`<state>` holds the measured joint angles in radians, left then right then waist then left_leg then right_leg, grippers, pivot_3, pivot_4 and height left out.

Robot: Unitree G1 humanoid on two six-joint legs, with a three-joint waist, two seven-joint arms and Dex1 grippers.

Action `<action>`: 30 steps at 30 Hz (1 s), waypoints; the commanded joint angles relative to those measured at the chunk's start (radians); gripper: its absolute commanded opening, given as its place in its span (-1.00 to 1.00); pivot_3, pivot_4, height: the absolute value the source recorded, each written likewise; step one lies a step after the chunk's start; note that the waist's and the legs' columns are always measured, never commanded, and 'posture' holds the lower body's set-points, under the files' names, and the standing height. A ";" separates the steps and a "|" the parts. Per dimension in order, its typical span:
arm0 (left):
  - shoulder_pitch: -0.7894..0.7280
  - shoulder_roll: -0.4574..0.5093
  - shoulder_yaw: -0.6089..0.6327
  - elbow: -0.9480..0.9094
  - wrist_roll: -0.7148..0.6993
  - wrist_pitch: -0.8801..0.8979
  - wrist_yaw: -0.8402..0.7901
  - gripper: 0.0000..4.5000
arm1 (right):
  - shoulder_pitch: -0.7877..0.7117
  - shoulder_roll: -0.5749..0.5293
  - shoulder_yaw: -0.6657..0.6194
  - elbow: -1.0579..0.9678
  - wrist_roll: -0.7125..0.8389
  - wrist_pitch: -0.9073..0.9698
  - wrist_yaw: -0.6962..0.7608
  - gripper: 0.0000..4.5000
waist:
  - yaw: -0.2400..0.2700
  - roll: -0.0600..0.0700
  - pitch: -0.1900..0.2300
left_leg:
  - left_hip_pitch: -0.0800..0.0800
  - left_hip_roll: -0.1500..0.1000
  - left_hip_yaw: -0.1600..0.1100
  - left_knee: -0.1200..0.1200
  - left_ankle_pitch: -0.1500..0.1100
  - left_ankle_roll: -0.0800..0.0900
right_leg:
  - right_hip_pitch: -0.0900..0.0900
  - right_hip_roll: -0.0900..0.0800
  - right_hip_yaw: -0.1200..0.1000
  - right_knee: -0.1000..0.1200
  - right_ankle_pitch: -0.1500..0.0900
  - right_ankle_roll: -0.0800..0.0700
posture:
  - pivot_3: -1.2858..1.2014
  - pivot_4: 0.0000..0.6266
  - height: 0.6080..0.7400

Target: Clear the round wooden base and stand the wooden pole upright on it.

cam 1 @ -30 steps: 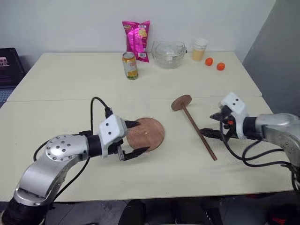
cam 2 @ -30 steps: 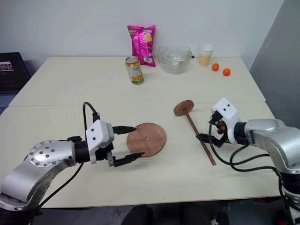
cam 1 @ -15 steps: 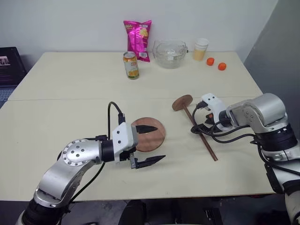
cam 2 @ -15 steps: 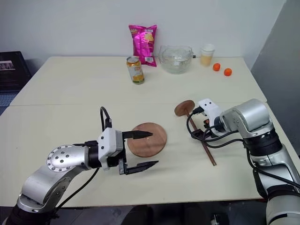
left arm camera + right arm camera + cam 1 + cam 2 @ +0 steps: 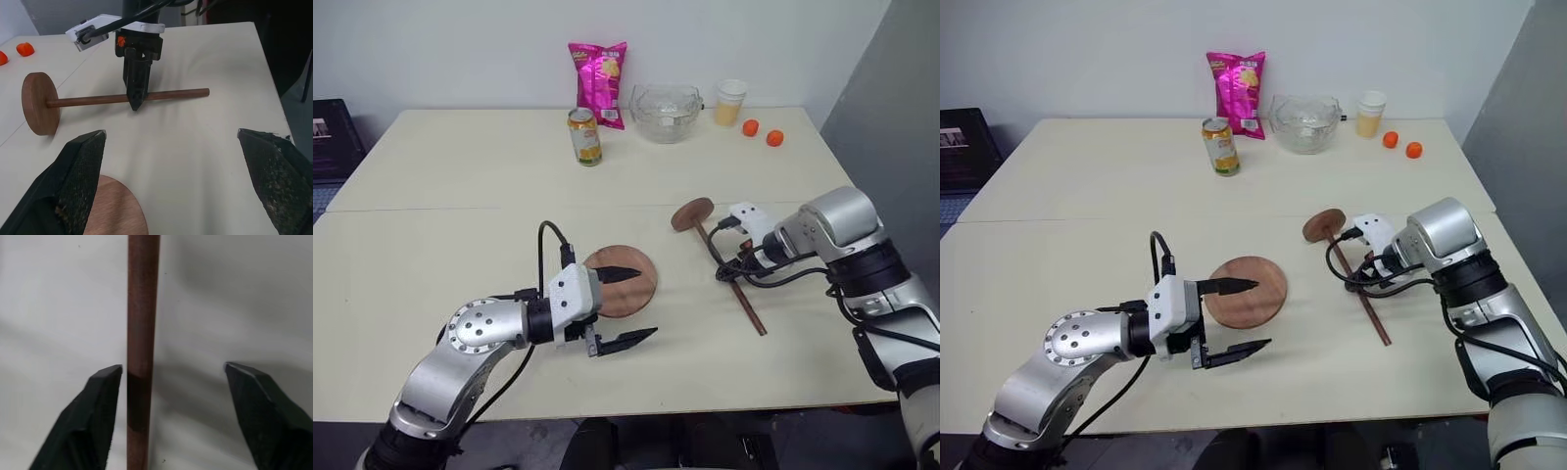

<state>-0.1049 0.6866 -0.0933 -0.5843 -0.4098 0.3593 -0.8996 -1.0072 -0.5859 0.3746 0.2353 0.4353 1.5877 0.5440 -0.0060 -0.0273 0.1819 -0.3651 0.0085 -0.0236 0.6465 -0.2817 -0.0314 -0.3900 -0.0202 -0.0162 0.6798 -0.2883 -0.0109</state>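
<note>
Right gripper (image 5: 166, 416) points steeply down over the wooden pole (image 5: 729, 281), about mid-shaft; fingers part open with the rod between them, close to one finger (image 5: 85, 426) and well clear of the other, so no grip on it. Pole lies flat on the table (image 5: 460, 186), its disc end (image 5: 691, 213) toward the far side, the bare tip toward the near edge. Left gripper (image 5: 631, 306) is wide open and holds nothing, pointing sideways toward the right arm, level-ish; upper finger (image 5: 619, 273) sits over the near-left part of the round wooden base (image 5: 631, 284), lower finger off its near edge. Can't tell if either touches it. Base lies flat mid-table, nothing on it, well left of the pole. Far side of table: drink can (image 5: 584, 136), pink snack bag (image 5: 598, 83), glass bowl (image 5: 665, 113), cup of orange drink (image 5: 730, 103), two small orange fruits (image 5: 750, 127).
</note>
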 commanded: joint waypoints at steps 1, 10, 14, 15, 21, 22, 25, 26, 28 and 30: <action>0.008 -0.005 -0.001 -0.009 0.014 -0.029 0.008 1.00 | -0.042 0.007 -0.011 0.016 -0.007 0.006 0.011 0.04 | 0.000 0.000 0.000 | 0.000 0.000 0.000 0.000 0.000 0.000 | 0.000 0.000 0.000 0.000 0.000 0.000 | 0.03 -0.52 1.00; 0.049 0.001 0.000 -0.017 0.026 -0.039 0.009 1.00 | -0.077 0.042 -0.055 0.088 0.014 0.027 0.002 -0.90 | -0.001 0.000 0.000 | 0.000 0.000 0.000 0.000 0.000 0.000 | 0.000 0.000 0.000 0.000 0.000 0.000 | 0.03 -0.52 1.00; 0.060 0.009 0.015 -0.012 0.022 -0.042 0.002 1.00 | -0.088 0.061 -0.093 0.113 0.022 0.027 -0.018 -0.90 | -0.002 0.000 0.000 | 0.000 0.000 0.000 0.000 0.000 0.000 | 0.000 0.000 0.000 0.000 0.000 0.000 | 0.03 -0.52 1.00; 0.062 0.017 0.029 -0.007 0.017 -0.038 -0.001 1.00 | -0.098 0.072 -0.129 0.133 0.026 0.027 -0.029 -0.90 | -0.002 0.000 0.000 | 0.000 0.000 0.000 0.000 0.000 0.000 | 0.000 0.000 0.000 0.000 0.000 0.000 | 0.03 -0.52 1.00; 0.119 0.060 0.183 -0.006 -0.068 0.012 -0.002 1.00 | -0.086 0.103 -0.322 -0.008 0.055 -0.035 -0.034 -0.90 | -0.004 0.001 0.000 | -0.001 0.000 0.000 -0.001 0.000 0.000 | -0.001 0.000 0.000 0.000 0.000 -0.001 | 0.03 -0.52 1.00; 0.132 0.068 0.212 -0.007 -0.082 0.022 -0.004 1.00 | -0.067 0.109 -0.340 -0.063 0.064 -0.056 -0.031 -0.90 | -0.004 0.001 0.000 | -0.001 0.000 0.000 -0.001 0.000 0.000 | -0.002 0.000 0.000 0.000 0.000 -0.001 | 0.03 -0.52 1.00; 0.170 0.085 0.311 -0.001 -0.119 0.038 -0.001 1.00 | 0.030 0.127 -0.365 -0.285 0.064 -0.235 -0.028 -0.90 | -0.004 0.000 0.000 | -0.003 0.000 0.000 -0.001 0.000 0.001 | -0.003 0.000 0.000 0.000 0.000 0.000 | 0.03 -0.52 1.00; 0.181 0.091 0.336 0.007 -0.125 0.039 -0.006 1.00 | 0.061 0.137 -0.359 -0.345 0.059 -0.306 -0.024 -0.90 | -0.005 0.000 0.000 | -0.003 0.001 0.000 -0.001 0.000 0.001 | -0.003 0.000 -0.001 0.000 0.000 0.000 | 0.03 -0.52 1.00; 0.207 0.101 0.388 0.031 -0.115 0.008 -0.024 1.00 | 0.122 0.197 -0.363 -0.447 0.061 -0.450 -0.023 -0.90 | -0.006 0.000 0.000 | -0.003 0.001 0.000 -0.001 0.000 0.001 | -0.004 0.000 -0.001 0.000 0.000 0.000 | 0.03 -0.52 1.00; 0.230 0.113 0.437 0.055 -0.116 0.002 -0.040 1.00 | 0.189 0.266 -0.353 -0.511 0.050 -0.643 -0.001 -0.90 | -0.013 0.000 0.000 | -0.003 0.001 0.000 -0.001 0.000 0.001 | -0.005 0.000 -0.001 0.000 0.001 0.000 | 0.03 -0.52 1.00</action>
<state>0.1172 0.7839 0.2840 -0.5338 -0.5107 0.3813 -0.9255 -0.8302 -0.3526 0.0313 -0.1839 0.4837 1.1194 0.5182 -0.0187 -0.0272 0.1820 -0.3684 0.0096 -0.0236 0.6449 -0.2821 -0.0308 -0.3952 -0.0199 -0.0167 0.6802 -0.2878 -0.0107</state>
